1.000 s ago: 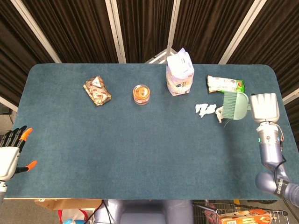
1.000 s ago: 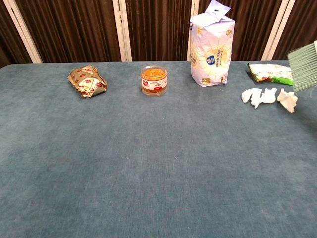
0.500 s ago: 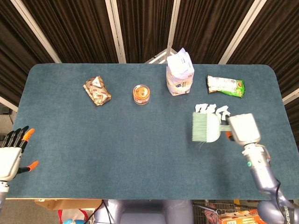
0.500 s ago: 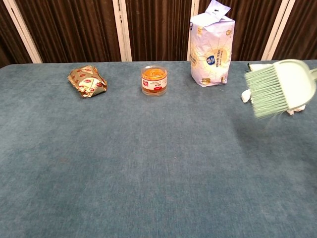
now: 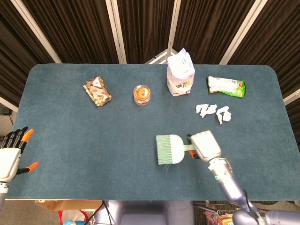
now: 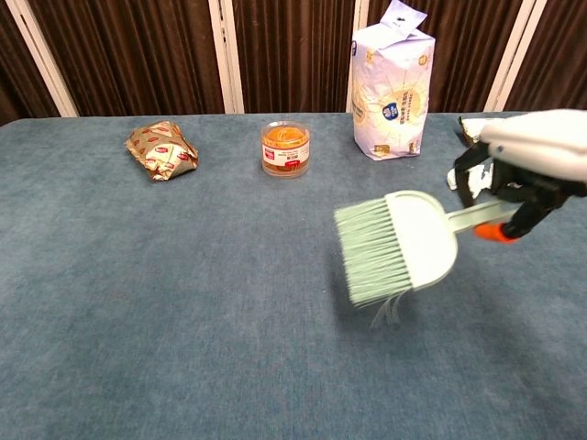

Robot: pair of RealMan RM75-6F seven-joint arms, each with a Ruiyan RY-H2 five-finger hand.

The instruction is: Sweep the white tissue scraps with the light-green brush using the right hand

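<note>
- You have carried the brush [image 5: 170, 149] far across in the last second: from the right edge beside the scraps [image 5: 213, 111], over them, and down toward the near middle of the surface [image 5: 70, 140].
- Your right hand [image 5: 203, 145] has its fingers wrapped round the brush handle; the bristles point left, away from the scraps.
- The scraps lie much where they were, near the green packet [image 5: 226, 86] at the back right, so I judge that pass was no sweep; the brush was carried through the air.
- The brush is now well apart from the scraps, so you must go back right and away from you.
- Room is wide open around the brush. Behind the scraps, the white bag [image 5: 180, 72] and the packet stand close; the right edge is near.
- Your left hand [image 5: 10, 154] hangs off the left edge, fingers apart, empty.
</note>
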